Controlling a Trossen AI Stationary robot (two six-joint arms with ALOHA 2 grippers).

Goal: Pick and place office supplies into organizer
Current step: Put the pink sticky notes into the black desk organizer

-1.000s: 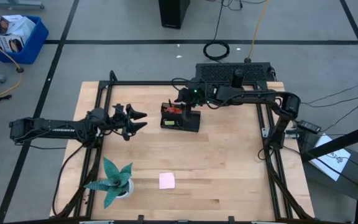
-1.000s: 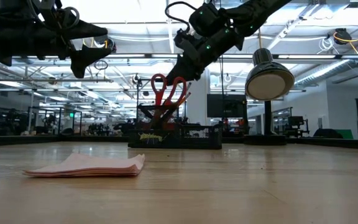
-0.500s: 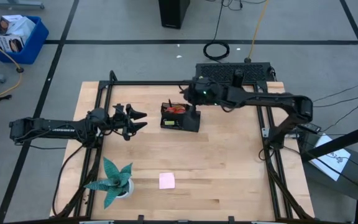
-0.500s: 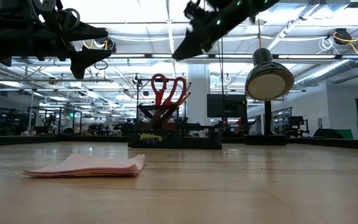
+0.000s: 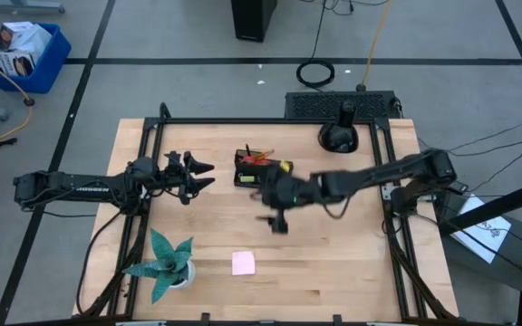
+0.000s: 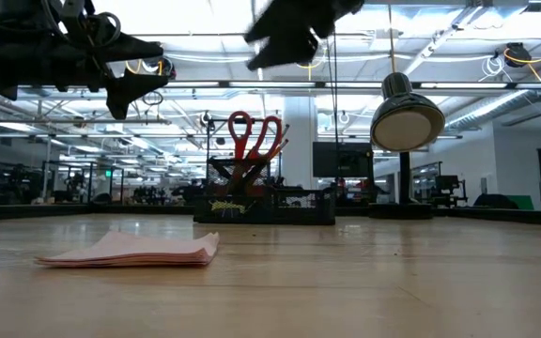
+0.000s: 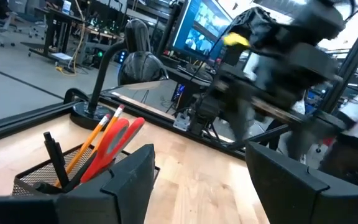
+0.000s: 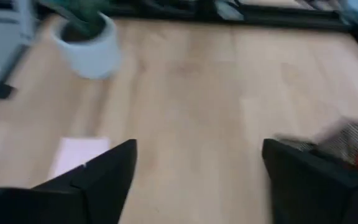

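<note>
Found left gripper (image 5: 205, 175) hovering above the table's (image 5: 352, 272) left half, fingers spread wide, nothing between them. Judged a collision hazard for any carry toward the organizer from that side.

Noted teal plant (image 5: 164, 261) at near left, close beside the pink sticky-note pad (image 5: 243, 263), not touching. Could be knocked over by a wide descent onto the pad.

Located pad flat on the wood, near centre, well apart from the organizer (image 5: 247, 177). Likely trouble: skidding under the fingertips, or lifting only the top sheets.

Located organizer at far centre, with red-handled scissors (image 6: 255, 141) and pencils standing up out of it. Liable to be struck or tipped by a low approach.

Found right gripper (image 5: 277, 220) aloft between organizer and pad, fingers wide, empty.
</note>
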